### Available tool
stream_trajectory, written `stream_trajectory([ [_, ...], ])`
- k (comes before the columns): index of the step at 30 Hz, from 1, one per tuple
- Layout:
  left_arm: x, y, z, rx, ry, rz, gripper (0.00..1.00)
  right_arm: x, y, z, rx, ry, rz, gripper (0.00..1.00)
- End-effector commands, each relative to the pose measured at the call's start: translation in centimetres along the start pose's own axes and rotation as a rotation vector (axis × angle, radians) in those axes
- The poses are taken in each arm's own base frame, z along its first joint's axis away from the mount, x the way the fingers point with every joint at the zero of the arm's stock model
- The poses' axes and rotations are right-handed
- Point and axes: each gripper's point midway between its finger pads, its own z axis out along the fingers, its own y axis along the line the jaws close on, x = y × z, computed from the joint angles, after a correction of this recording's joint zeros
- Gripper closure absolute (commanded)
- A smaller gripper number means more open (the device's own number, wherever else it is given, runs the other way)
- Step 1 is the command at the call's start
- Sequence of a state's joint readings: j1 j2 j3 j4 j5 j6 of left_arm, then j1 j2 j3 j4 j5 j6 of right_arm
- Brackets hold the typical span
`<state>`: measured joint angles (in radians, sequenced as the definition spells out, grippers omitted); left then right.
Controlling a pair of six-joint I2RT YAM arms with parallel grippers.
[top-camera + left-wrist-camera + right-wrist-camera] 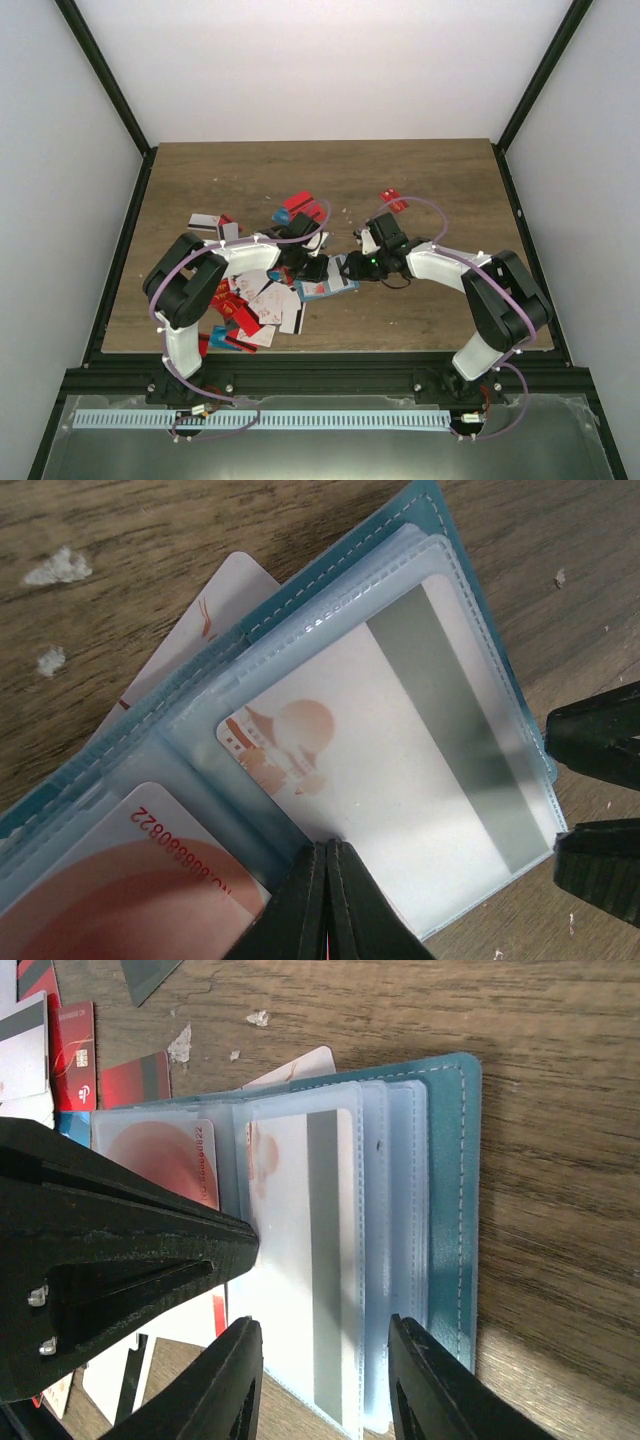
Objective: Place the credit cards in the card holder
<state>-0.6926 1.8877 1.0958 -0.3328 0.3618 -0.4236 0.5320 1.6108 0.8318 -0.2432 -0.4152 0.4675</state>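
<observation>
The teal card holder [330,285] lies open on the table, its clear pockets fanned out. In the left wrist view the holder [440,540] has a white card with a grey stripe [400,760] in one pocket and a red-and-white card [130,880] in the pocket beside it. My left gripper [328,855] is shut, its tip resting on the pocket over the white card. My right gripper [325,1360] is open, its fingers [235,1380] on either side of the pockets' near edge. A white card [215,610] lies partly under the holder.
Loose credit cards [260,300] are piled at the left front of the wooden table [450,180]. More cards lie at the back [300,205], back left [205,222] and back right [393,200]. Red cards [70,1040] show at the top left of the right wrist view.
</observation>
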Motion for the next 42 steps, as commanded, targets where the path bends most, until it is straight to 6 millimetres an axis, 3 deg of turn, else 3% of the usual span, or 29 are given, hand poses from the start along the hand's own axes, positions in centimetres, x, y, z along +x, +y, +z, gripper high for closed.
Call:
stream_trajectory([
  [1,1.6,1.3,1.1,-0.034,0.049,-0.011,0.96,-1.0,1.1,0.1,-0.021,-0.017,-0.031,0.64],
  [22,1.2,1.1,1.2,-0.024,0.041,-0.011,0.96,-0.7,3.5,0.2,-0.149,0.013,-0.038,0.67],
  [34,-1.6,-2.2,1.4,0.077,0.010,0.023,0.96,-1.3,3.2,-0.8,-0.103,-0.017,-0.027,0.67],
  [39,-2.1,-2.7,0.2,0.079,-0.024,0.021,0.96,-1.2,3.1,-0.6,-0.099,-0.011,-0.017,0.67],
  [42,-2.0,-2.3,-1.2,0.048,-0.055,0.010,0.91,-1.4,3.6,-0.7,-0.107,-0.015,-0.024,0.67],
])
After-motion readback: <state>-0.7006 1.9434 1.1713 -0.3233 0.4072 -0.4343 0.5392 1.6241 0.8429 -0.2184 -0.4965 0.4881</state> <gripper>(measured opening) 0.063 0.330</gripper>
